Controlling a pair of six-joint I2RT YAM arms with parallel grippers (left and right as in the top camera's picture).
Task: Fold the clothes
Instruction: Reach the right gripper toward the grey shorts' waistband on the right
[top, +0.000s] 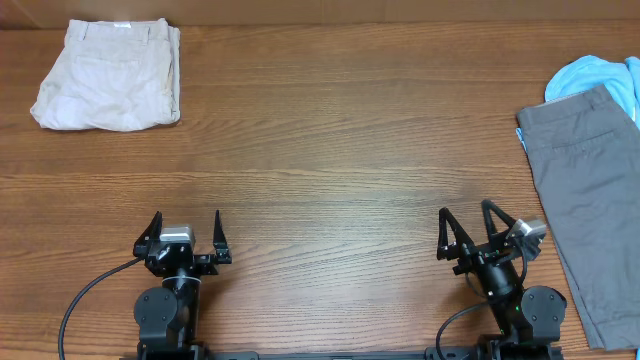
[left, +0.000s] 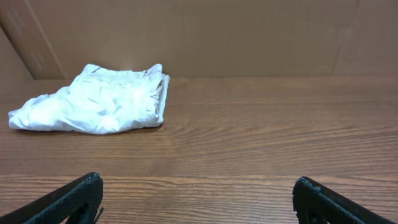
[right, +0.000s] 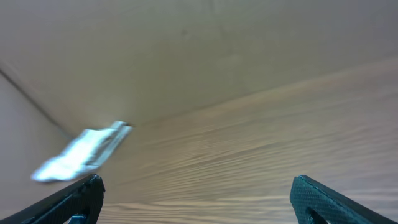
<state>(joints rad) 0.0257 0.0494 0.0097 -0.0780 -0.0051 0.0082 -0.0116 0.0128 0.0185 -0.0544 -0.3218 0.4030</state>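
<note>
Held above the near edge of the surface (top: 330, 150), the left fingers (top: 217, 228) stand spread wide with nothing between them. The right fingers (top: 443, 228) are just as open and empty. Both wrist views show only bare wood inside the gap.

The grey shorts (top: 585, 200) look like the piece to take next. They lie flat and unfolded just right of the right fingers, running from beside them to well ahead, and their outer side is cut off by the frame. I would have the right fingers come down on the nearest inner edge and pinch both layers. They should then drag the cloth left onto the bare wood ahead of and between the two arms, where both can reach. Once it is smoothed, lay one leg over the other, then bring hem to waist with each arm holding a corner so the fold stays square.

The cloth is mid-grey cotton with few creases. A stitched line crosses its far end, though whether that is waistband or pocket I cannot tell.

The light-blue T-shirt (top: 600, 75) is bunched at that far end, touching the shorts and perhaps partly under them, so a hasty pull could drag it along.

Far ahead and left of the left fingers, the white cloth sits as a neat folded block, seemingly done.
</note>
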